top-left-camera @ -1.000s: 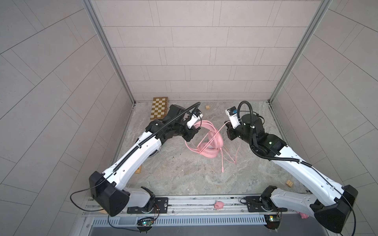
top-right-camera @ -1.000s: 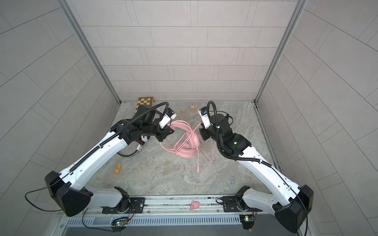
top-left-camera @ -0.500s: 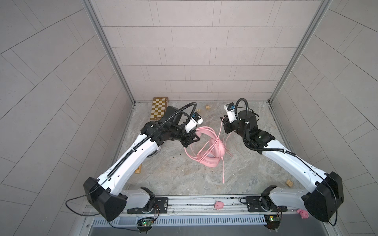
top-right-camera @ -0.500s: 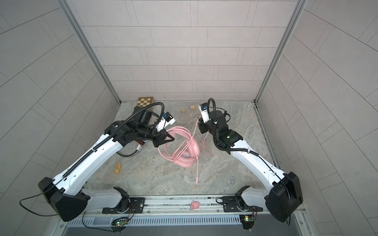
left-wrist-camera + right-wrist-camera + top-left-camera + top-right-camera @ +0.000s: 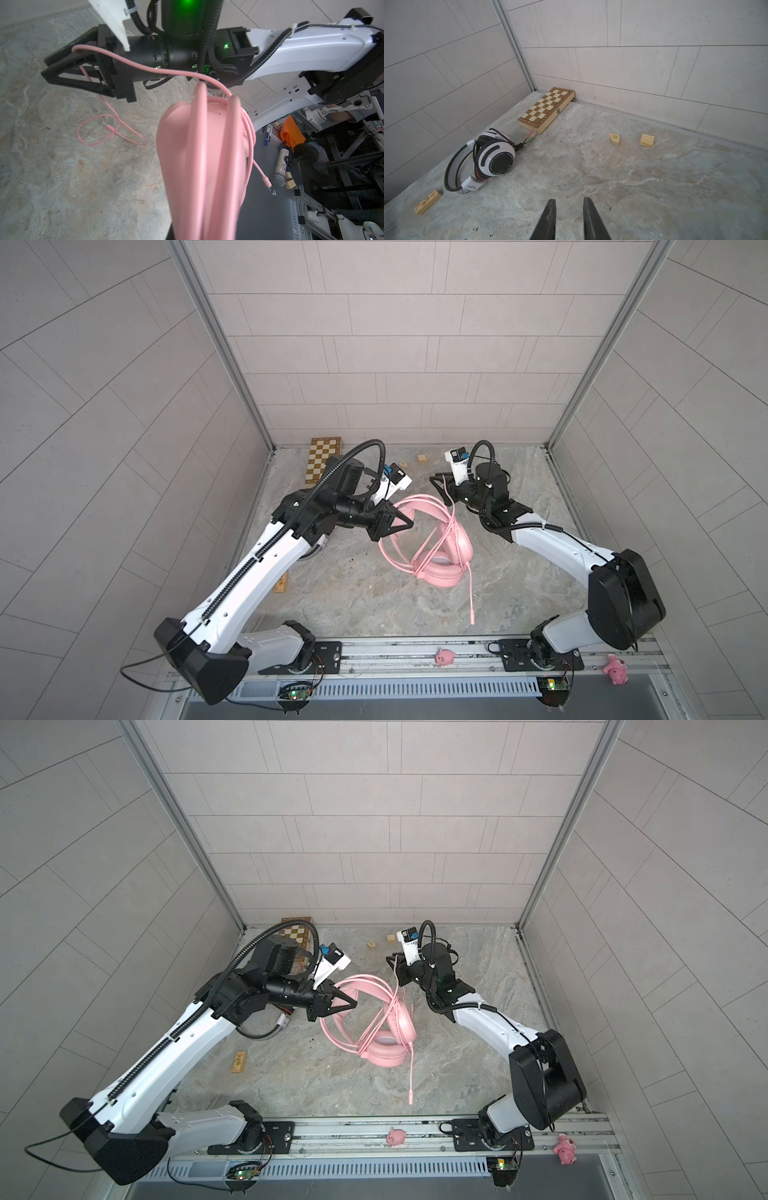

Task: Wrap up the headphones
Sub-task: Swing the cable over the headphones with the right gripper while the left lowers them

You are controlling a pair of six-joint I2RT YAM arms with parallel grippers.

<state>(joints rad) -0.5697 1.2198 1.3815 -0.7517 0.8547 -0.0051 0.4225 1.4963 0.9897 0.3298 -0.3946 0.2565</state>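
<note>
Diff vs a second ago:
- The right gripper (image 5: 439, 489) jaws were pinched together and now stand slightly apart.
- The right arm folds up, with the elbow higher and closer in. The gripper pulls back toward the far wall (image 5: 395, 414), off the pink headset (image 5: 442, 576).
- The pink cord (image 5: 133, 62) now just drapes over one of its fingers.
- The left gripper (image 5: 409, 523) still points sideways toward the right arm and sits lower in both top views.
- The headset slides toward the near side with it.
- The loose cord end (image 5: 472, 616) now trails out as one straight line, where several strands fanned out before.
</note>
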